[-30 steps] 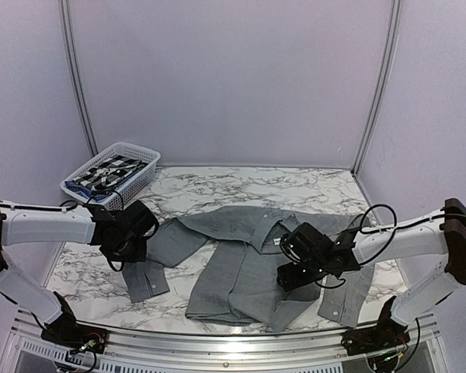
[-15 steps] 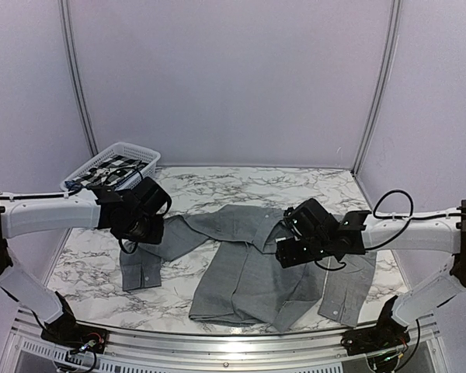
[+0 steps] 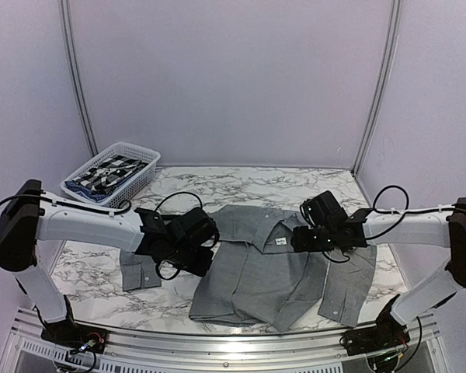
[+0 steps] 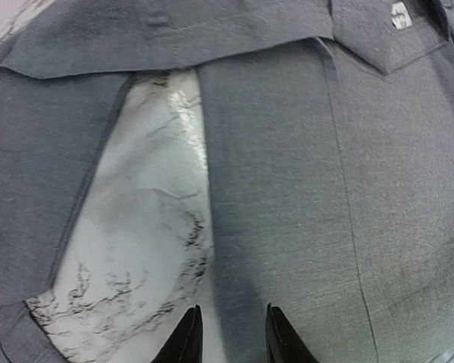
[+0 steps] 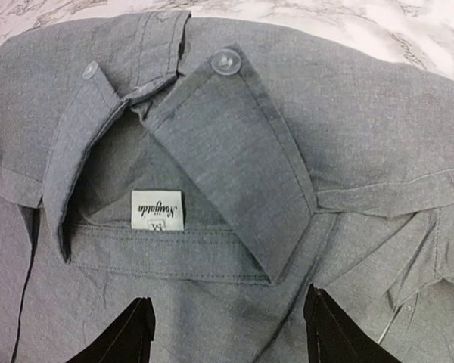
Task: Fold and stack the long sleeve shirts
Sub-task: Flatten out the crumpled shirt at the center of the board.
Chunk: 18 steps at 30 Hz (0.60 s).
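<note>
A plain grey long sleeve shirt lies spread on the marble table, collar to the back, both sleeves out to the sides. My left gripper hovers over the left side edge of the shirt's body; the left gripper is open a little, with nothing between its fingers. The left sleeve lies flat beside it. My right gripper hangs over the collar; the right gripper is wide open just below the collar and its white label.
A white basket at the back left holds a folded black-and-white checked cloth. The left cuff rests near the table's left side, the right sleeve near the front right. Walls close the booth.
My left gripper has opened, leaving the left sleeve on the table, and has moved right to the shirt's side edge. My right gripper has moved back, up to the collar.
</note>
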Motion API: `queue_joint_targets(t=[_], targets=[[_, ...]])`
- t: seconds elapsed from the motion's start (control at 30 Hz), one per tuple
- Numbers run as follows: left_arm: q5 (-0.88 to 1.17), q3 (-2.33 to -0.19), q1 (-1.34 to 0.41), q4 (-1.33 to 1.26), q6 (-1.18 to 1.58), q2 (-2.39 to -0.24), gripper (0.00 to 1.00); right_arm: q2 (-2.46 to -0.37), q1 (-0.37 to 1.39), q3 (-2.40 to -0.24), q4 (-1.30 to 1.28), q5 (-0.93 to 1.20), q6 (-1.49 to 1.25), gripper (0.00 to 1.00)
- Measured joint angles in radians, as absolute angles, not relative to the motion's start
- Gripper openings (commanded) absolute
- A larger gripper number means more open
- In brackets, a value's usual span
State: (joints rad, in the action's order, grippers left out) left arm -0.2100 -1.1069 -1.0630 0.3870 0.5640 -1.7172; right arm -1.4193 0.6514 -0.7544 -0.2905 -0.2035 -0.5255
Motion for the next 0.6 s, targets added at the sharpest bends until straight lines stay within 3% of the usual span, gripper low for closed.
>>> queue_joint_targets(t=[0.33, 0.5, 0.6], targets=[[-0.130, -1.140, -1.099, 0.286, 0.556, -1.831, 0.28, -1.568, 0.603, -0.753, -0.174, -0.235, -0.523, 0.56], [-0.119, -1.143, -1.104, 0.270, 0.556, -1.861, 0.28, -1.610, 0.599, -0.757, -0.159, -0.262, -0.516, 0.34], [-0.110, -1.143, -1.111, 0.262, 0.557, -1.878, 0.27, -1.614, 0.598, -0.776, -0.166, -0.287, -0.510, 0.15]])
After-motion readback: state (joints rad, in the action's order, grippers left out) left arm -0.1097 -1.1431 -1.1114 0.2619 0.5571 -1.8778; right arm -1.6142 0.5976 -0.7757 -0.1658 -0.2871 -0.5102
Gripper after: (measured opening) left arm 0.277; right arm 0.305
